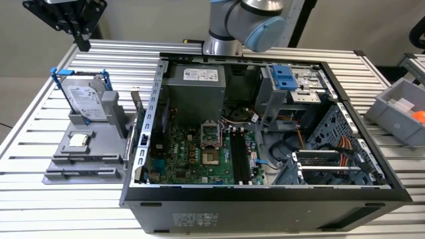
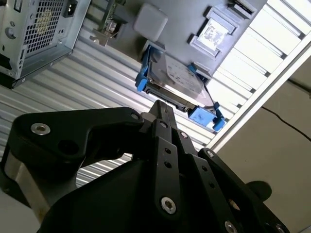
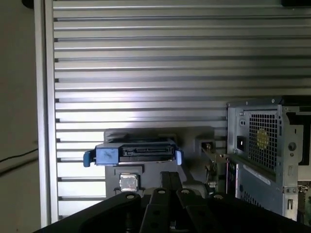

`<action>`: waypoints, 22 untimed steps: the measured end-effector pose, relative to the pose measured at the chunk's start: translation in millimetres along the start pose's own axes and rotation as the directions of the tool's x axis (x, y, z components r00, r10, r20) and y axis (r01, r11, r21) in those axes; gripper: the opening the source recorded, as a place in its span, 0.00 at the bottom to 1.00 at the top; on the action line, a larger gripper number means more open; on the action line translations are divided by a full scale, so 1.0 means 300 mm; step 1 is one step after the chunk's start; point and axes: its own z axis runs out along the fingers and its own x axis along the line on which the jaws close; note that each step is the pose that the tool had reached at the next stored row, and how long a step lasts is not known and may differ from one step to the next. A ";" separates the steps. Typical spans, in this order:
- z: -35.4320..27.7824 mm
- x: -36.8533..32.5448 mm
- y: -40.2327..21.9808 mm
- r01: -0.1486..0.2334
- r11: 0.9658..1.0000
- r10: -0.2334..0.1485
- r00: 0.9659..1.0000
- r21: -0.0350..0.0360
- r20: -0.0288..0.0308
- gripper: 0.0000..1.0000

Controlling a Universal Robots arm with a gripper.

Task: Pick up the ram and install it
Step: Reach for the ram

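We log the gripper [image 1: 81,45] clenched on nothing, high near the hard drive [image 1: 86,99]; a clean pick needs jaws parted and squared across the thin ram [image 1: 135,105] upright in the fixture [image 1: 79,159].

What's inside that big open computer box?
Inside the computer case lie a green motherboard with black memory slots, a grey power supply, a blue-fronted drive bay and cables. The metal cage hides whatever is under it.

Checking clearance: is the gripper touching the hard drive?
Apart. The exterior view shows the gripper above the hard drive, with a clear gap between them.
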 end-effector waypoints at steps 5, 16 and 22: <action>0.001 0.006 -0.023 0.000 1.000 0.000 1.000 0.000 0.000 0.00; 0.001 0.006 -0.080 0.000 1.000 0.000 1.000 -0.001 -0.001 0.00; 0.001 0.007 -0.108 0.000 1.000 0.000 1.000 -0.001 -0.001 0.00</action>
